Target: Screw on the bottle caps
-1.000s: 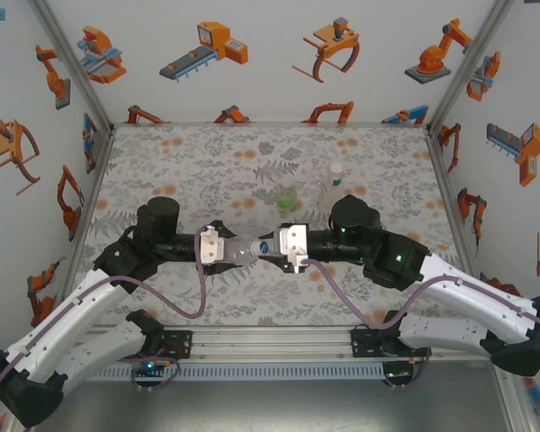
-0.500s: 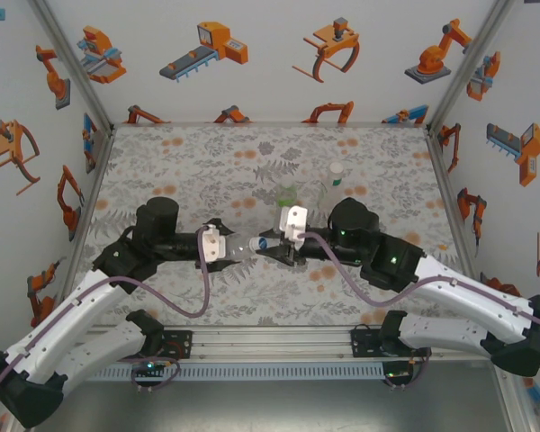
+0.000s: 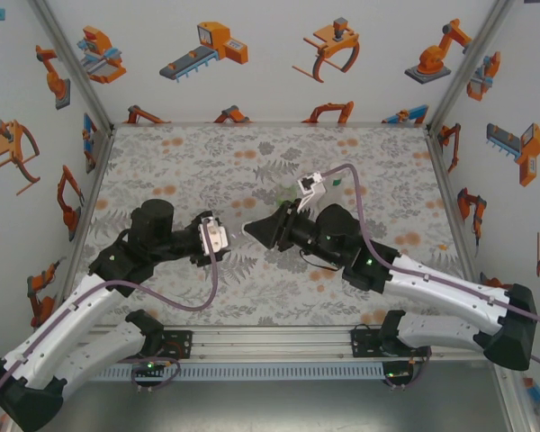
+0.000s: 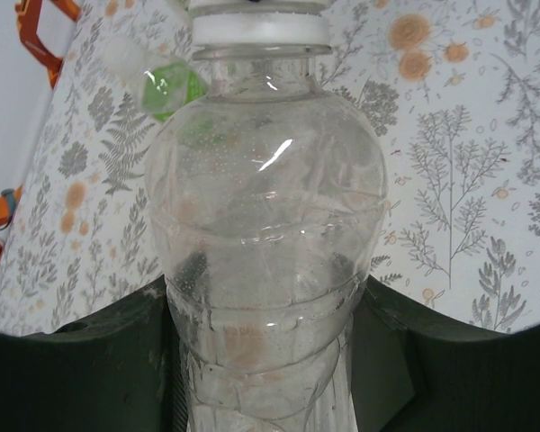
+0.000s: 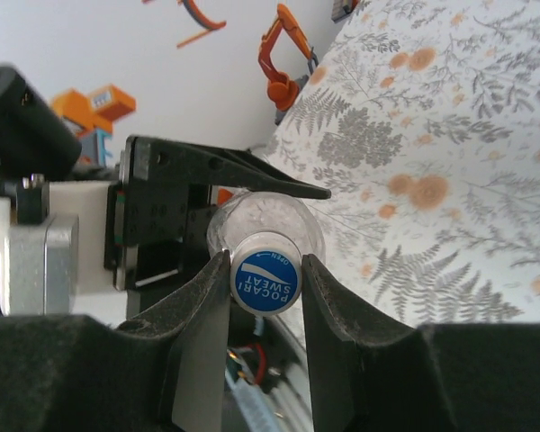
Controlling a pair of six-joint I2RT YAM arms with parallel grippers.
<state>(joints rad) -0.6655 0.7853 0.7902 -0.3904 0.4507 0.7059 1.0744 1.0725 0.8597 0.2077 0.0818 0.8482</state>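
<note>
My left gripper (image 3: 220, 236) is shut on a clear bottle (image 4: 265, 225) and holds it on its side above the table's middle, fingers (image 4: 99, 360) clamped on its lower body. The bottle's neck carries a blue cap (image 5: 266, 283) printed "Pocari Sweat". My right gripper (image 5: 266, 265) is shut on that cap, one finger on each side, and meets the left gripper (image 5: 162, 216) nose to nose. From above, the right gripper (image 3: 257, 229) hides the cap. A green-tinted bottle (image 4: 173, 85) stands on the table beyond.
The floral mat (image 3: 180, 171) covers the table inside white walls with robot stickers. The right arm (image 3: 360, 256) crosses the centre right, its cable (image 3: 355, 193) looping over the back. A metal rail (image 3: 270, 346) runs along the near edge.
The right gripper has rolled about its axis while shut on the blue cap, its wrist camera swinging to the far side. The left gripper has drawn slightly left with the bottle.
</note>
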